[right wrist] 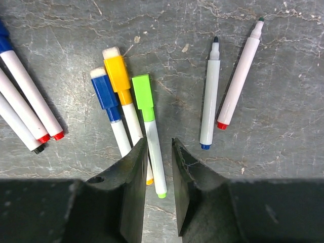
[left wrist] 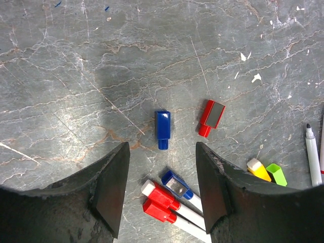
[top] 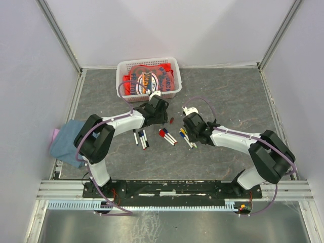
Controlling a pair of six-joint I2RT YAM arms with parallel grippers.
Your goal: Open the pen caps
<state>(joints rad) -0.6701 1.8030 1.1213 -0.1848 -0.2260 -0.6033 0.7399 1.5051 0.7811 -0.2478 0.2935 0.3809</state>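
Observation:
My left gripper point(left wrist: 162, 152) is open and empty, hovering just behind three capped pens, two with red caps point(left wrist: 167, 201) and one with a blue cap point(left wrist: 177, 184). A loose blue cap point(left wrist: 163, 129) and a loose red cap point(left wrist: 211, 116) lie just beyond its fingertips. My right gripper point(right wrist: 159, 142) is narrowly open, its jaws on either side of the white barrel of a green-capped pen point(right wrist: 143, 93) lying on the table. Blue-capped point(right wrist: 106, 92) and yellow-capped point(right wrist: 118, 72) pens lie beside it. In the top view the left gripper point(top: 162, 121) is behind the pens and the right gripper point(top: 188, 132) is over the pen cluster.
Two uncapped pens point(right wrist: 210, 96) point(right wrist: 239, 76) lie to the right of the right gripper. More pens point(top: 139, 137) lie left of the cluster. A white basket point(top: 121, 68) holding red packets stands at the back. A blue cloth point(top: 66, 137) lies at the left edge.

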